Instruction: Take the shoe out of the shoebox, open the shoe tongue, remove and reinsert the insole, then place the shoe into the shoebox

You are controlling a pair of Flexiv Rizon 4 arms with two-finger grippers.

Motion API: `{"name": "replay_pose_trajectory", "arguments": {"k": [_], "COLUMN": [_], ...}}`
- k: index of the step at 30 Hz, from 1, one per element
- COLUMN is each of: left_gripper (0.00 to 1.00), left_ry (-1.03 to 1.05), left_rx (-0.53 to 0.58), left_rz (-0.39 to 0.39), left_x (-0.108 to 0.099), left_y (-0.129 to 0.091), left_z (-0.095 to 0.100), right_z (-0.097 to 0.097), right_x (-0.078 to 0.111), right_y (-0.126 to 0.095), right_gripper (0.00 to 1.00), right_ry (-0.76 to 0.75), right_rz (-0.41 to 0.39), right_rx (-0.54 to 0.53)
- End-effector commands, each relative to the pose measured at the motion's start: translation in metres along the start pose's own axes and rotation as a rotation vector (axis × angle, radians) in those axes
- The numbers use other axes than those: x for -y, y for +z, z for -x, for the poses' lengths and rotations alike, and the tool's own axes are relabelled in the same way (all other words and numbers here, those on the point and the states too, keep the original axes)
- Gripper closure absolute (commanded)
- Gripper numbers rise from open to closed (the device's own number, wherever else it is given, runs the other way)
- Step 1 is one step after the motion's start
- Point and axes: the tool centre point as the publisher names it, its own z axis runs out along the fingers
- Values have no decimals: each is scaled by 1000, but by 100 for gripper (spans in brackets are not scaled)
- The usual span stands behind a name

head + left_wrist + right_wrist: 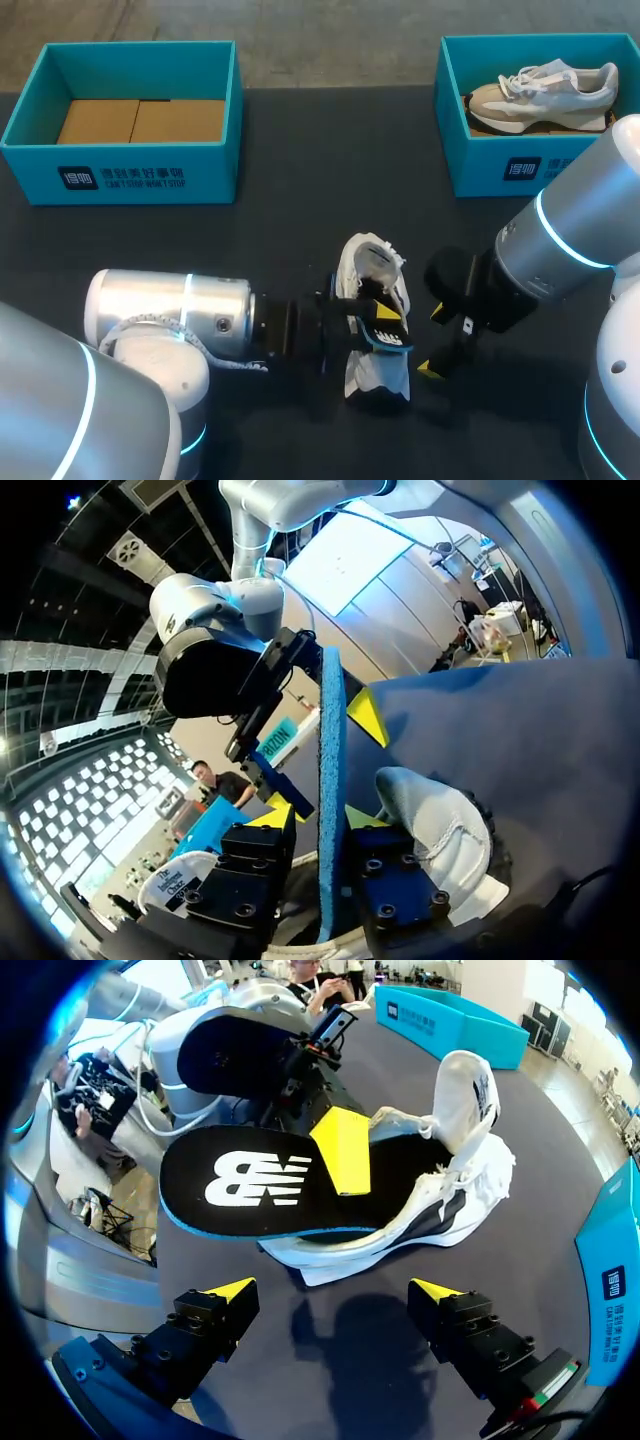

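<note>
Shoe: a white shoe point(366, 262) lies on the dark table point(330, 180), out of both boxes and between the two tools. Its tongue is pulled up and the opening gapes.
Insole: a black insole point(255, 1185) with a blue edge sits partly in the shoe. One end is tucked into the opening and the rest sticks out towards the left arm. In the left wrist view it shows edge-on as a blue strip.
Left tool: the left tool point(376, 324) is at the shoe's opening, clamped on the insole. One yellow-tipped finger point(342, 1150) presses on the printed top face and the other is on the underside.
Right tool: the right tool point(332, 1290) hangs just beside the shoe, on its right in the head view. Its fingers are spread wide with nothing between them. The shoe and insole lie ahead of it, apart from both tips.
Left box: a teal box point(120, 172) stands at the table's far left, well apart from the shoe, with brown cardboard point(140, 120) on its floor.
Right box: a second teal box point(500, 160) stands at the far right. A beige and white shoe point(545, 92) lies lengthwise inside it.
</note>
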Motion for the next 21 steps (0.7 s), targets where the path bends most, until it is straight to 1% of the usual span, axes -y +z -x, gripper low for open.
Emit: {"name": "replay_pose_trajectory", "arguments": {"k": [1, 5, 14, 16, 21], "left_gripper": [100, 100, 100, 100, 100], "left_ry": [1, 3, 10, 9, 17], "left_rx": [3, 0, -18, -17, -22], "left_rz": [9, 23, 62, 63, 49], "left_x": [3, -4, -34, -36, -28], "left_y": [0, 2, 6, 6, 4], "left_z": [-3, -2, 0, 1, 2], "right_z": [-1, -1, -1, -1, -1], "right_x": [1, 1, 1, 1, 1], "right_y": [0, 0, 0, 0, 0], "right_gripper": [0, 0, 0, 0, 0], "right_ry": [1, 1, 1, 1, 1], "right_rz": [1, 1, 1, 1, 1], "right_rx": [3, 3, 3, 3, 3]}}
